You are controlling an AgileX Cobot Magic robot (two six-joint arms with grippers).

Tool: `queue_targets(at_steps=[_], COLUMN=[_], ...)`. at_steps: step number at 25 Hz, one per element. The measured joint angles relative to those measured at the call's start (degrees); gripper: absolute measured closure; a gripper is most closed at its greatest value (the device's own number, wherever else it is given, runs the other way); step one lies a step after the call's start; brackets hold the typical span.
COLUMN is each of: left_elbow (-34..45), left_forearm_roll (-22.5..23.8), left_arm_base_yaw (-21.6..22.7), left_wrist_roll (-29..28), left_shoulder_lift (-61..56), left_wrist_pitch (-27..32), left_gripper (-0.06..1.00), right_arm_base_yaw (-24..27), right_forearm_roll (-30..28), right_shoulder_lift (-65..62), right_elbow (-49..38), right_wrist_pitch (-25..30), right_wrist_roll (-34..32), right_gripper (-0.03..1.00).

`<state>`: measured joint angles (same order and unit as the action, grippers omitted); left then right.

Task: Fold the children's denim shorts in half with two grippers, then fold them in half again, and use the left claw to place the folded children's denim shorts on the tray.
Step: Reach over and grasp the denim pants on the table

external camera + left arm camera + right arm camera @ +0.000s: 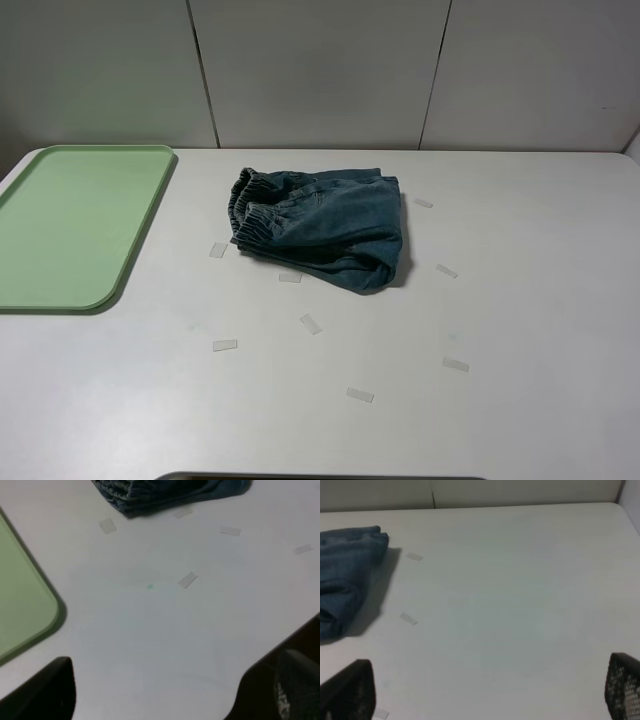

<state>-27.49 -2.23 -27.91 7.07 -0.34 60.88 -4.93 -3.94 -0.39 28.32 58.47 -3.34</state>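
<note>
High view: the denim shorts (320, 228) lie in a folded bundle on the white counter (520, 330), with the tray (70, 225) well to their left.

Left wrist: the left fingers (50, 690) stand apart above bare counter, clear of the shorts.

Right wrist: the right fingers (350, 692) stand wide apart, also clear of the shorts.

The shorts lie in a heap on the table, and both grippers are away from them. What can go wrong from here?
1. The denim shorts lie bunched in thick layers, not flat, so a gripper may pinch only some layers and the fold may come out uneven.
2. The tray lies apart on the left, so the bundle may open while the left gripper carries it.
3. Tape pieces lie around the shorts; dragged cloth might catch them.
</note>
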Motion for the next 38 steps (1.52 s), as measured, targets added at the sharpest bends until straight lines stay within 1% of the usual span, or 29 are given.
queue_targets(at_steps=[25, 27, 30, 32, 34, 38], left_elbow=[-0.27, -1.02, -2.01, -2.47, -2.65, -2.65], left_forearm_roll=[0.0, -0.29, -2.16, -3.52, -3.86, -3.85], left_arm_base_yaw=[0.0, 0.0, 0.0, 0.0, 0.0, 0.0], left_wrist_roll=[-0.16, -0.63, -2.13, -3.33, -5.07, -6.68], left_shoulder_lift=[0.0, 0.0, 0.0, 1.01, 4.52, 16.85], left_wrist_pitch=[-0.38, -2.73, -10.71, -14.38, -16.41, -19.93], left_gripper=[0.15, 0.15, 0.15, 0.15, 0.15, 0.15], right_arm_base_yaw=[0.0, 0.0, 0.0, 0.0, 0.0, 0.0], right_forearm_roll=[0.15, 0.15, 0.15, 0.15, 0.15, 0.15], right_shoulder_lift=[0.0, 0.0, 0.0, 0.0, 0.0, 0.0], right_elbow=[0.0, 0.0, 0.0, 0.0, 0.0, 0.0], right_wrist_pitch=[-0.08, -0.08, -0.08, -0.08, -0.08, -0.08], right_wrist_roll=[0.07, 0.07, 0.07, 0.07, 0.07, 0.07], right_gripper=[0.27, 0.27, 0.27, 0.27, 0.27, 0.27])
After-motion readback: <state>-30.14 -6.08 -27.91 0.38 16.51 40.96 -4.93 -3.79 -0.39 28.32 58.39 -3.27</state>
